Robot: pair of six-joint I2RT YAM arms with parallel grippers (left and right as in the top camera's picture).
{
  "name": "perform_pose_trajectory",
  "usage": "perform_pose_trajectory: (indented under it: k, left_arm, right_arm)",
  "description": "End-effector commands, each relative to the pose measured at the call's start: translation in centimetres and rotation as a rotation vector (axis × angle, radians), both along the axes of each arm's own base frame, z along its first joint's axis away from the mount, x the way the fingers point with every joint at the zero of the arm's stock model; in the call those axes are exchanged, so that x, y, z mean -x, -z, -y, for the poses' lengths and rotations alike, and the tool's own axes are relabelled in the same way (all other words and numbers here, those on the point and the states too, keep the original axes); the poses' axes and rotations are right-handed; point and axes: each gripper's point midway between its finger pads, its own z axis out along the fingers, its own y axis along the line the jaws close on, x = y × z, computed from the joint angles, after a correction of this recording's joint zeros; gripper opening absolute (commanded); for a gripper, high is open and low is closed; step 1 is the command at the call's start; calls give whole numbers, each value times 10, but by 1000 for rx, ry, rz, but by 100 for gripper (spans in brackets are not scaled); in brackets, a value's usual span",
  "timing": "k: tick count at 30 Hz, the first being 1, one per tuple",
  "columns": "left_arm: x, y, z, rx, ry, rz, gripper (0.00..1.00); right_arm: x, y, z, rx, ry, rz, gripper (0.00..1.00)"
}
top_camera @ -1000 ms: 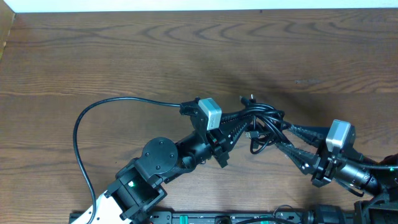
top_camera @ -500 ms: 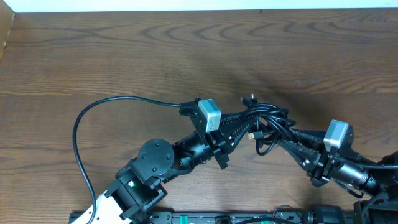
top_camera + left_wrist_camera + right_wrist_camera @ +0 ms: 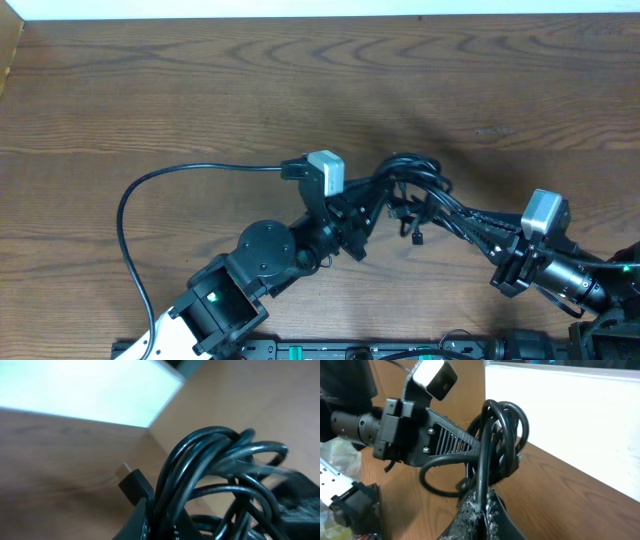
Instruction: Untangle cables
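**A:** Item one, the cables (image 3: 415, 175): where are they?

**B:** One bunch of thin black cords, looped and knotted, right of the table's (image 3: 200, 90) middle. It hangs between the two arms. At least the top loops are raised off the wood, as the wrist views show.

**A:** Any ends showing?

**B:** One plug connector (image 3: 132, 482) sticks out on the left of the bunch in the left wrist view. A small dark end also dangles on the near side of the bunch in the overhead view; it is probably a second plug, but it is too small to be sure.

**A:** Item two, the left gripper (image 3: 372, 195)?

**B:** It reaches in from the left, and its fingers (image 3: 150, 520) are closed on several cords that rise out of them in an arch.

**A:** Item three, the right gripper (image 3: 442, 207)?

**B:** It reaches in from the near right. The fingers (image 3: 480, 510) are pressed together on one cord that runs straight up into the loops.

**A:** How far apart are the two grippers?

**B:** They are near each other, with the bunch between them.

**A:** Anything else?

**B:** A thicker black arm lead (image 3: 130, 200) curves over the table at the left, well apart from the bunch. The left wrist camera (image 3: 437, 377), pale grey, sits above its gripper.
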Motion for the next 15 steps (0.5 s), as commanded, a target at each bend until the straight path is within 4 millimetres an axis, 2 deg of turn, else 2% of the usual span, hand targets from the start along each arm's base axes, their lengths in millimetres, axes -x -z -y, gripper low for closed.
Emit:
perform_pose_trajectory:
  k: [1,10,15]
  left_arm:
    - [-24,-2,-27,103,-204,-104,8]
    - [-30,6,-36,163,-278,-200,7]
    - [-29,5,-36,165,-273,-197,8]
  right_arm:
    - [3,-6,0,4,1,29,1]
    - [0,-6,2,6,21,25,1]
    - [-30,9,27,-25,263,-116,1]
